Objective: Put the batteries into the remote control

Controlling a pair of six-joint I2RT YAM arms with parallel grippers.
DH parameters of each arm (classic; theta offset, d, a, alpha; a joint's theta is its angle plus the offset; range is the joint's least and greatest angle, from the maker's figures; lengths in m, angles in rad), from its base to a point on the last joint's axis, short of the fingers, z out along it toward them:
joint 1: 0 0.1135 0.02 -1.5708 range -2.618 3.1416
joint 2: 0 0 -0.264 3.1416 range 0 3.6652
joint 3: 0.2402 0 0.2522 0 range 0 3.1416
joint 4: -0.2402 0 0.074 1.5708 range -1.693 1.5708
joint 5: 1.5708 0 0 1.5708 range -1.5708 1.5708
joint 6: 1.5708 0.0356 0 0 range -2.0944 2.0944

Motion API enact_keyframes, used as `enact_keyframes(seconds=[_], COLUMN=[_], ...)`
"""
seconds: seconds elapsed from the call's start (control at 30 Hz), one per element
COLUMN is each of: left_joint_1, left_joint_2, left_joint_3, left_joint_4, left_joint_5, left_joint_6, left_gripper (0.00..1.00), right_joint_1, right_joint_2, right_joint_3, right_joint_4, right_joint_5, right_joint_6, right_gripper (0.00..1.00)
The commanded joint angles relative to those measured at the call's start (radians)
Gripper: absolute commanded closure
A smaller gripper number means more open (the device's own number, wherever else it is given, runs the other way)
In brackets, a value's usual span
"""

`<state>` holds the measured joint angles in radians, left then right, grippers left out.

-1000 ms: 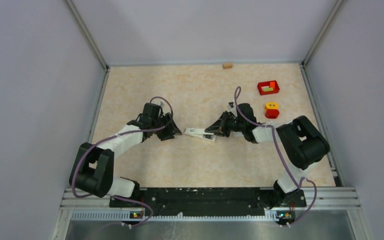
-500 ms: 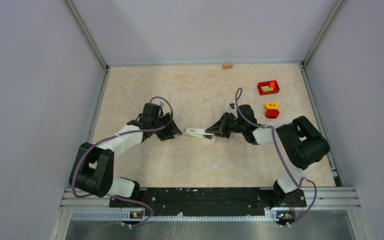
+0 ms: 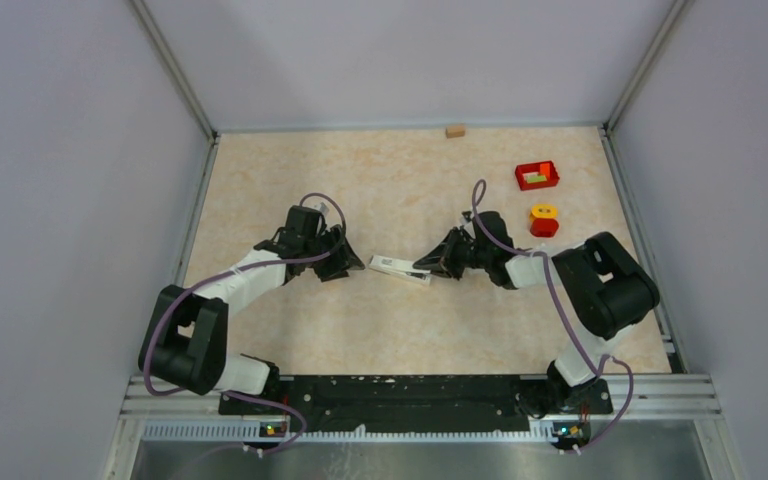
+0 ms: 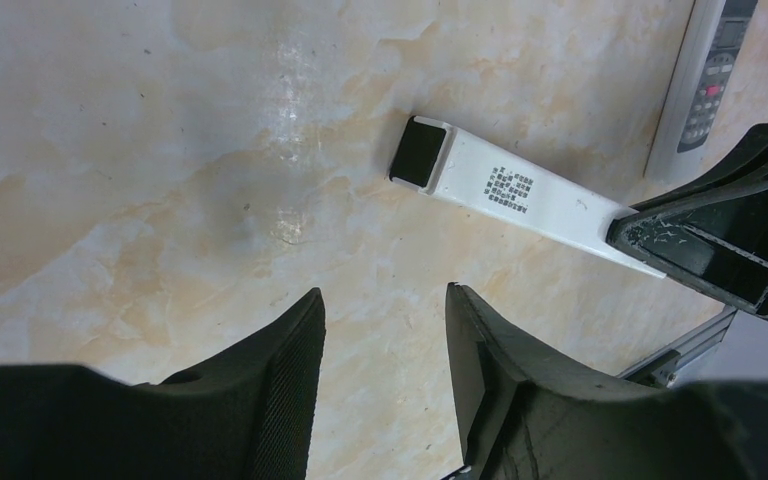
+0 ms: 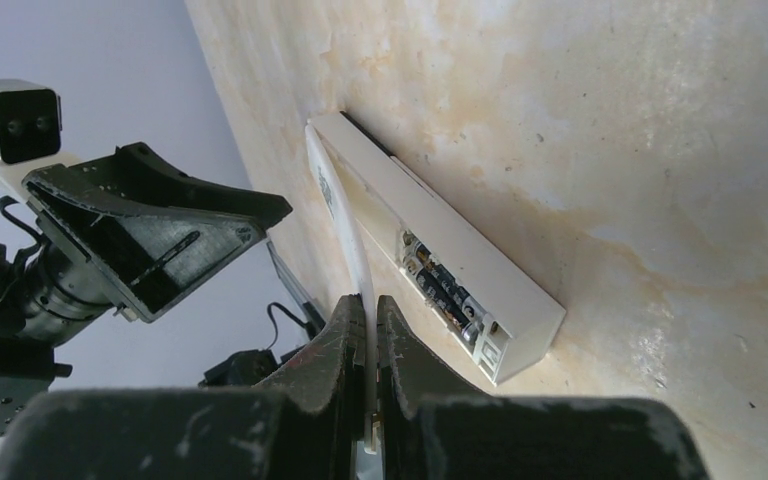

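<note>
Right wrist view: the right gripper (image 5: pixel 370 305) has its fingers pressed together on the near end of a thin white labelled bar (image 5: pixel 332 200). This is likely the back cover, pinched to fit it back onto the handset. Just beside the bar, the remote control (image 5: pixel 480 265) lies on the table (image 5: pixel 660 150). There are dark bits on its upper face; they are batteries in the open compartment. No loose batteries can be made out anywhere.

Left wrist view: the left gripper (image 4: pixel 382 300) is partly spread, empty and hovering near the bar's dark-tipped end, probably ready to steady it.

Top view: a red tray (image 3: pixel 537 176) and a yellow-red piece (image 3: pixel 543 220) at the far right and a wooden block (image 3: pixel 454 130) at the back middle sit well apart and look unused.
</note>
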<state>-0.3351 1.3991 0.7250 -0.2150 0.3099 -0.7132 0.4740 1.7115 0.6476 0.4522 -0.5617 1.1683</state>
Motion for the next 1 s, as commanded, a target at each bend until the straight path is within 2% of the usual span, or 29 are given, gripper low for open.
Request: enact_keyframes(seconds=[0.0, 0.23, 0.57, 0.97], left_joint_1=[0.002, 0.002, 0.001, -0.003], left_joint_2=[0.007, 0.018, 0.019, 0.054], left_joint_3=[0.01, 0.021, 0.027, 0.041], left_joint_4=[0.046, 0.053, 0.057, 0.094], left_joint_5=[0.011, 0.006, 0.005, 0.022], left_joint_6=[-0.007, -0.007, -0.007, -0.02], left_gripper=[0.48, 0.48, 0.47, 0.46], right_joint_1=[-0.014, -0.01, 0.042, 0.041], right_joint_2=[-0.01, -0.062, 0.0, -0.07], right_joint_3=[-0.011, -0.019, 0.014, -0.034], right_joint_4=[-0.104, -0.159, -0.164, -0.243], right_joint_5=[0.083, 0.121, 0.146, 0.224], right_joint_6=[-0.038, -0.037, -0.025, -0.057], right_gripper=[1.0, 1.0, 1.0, 1.0])
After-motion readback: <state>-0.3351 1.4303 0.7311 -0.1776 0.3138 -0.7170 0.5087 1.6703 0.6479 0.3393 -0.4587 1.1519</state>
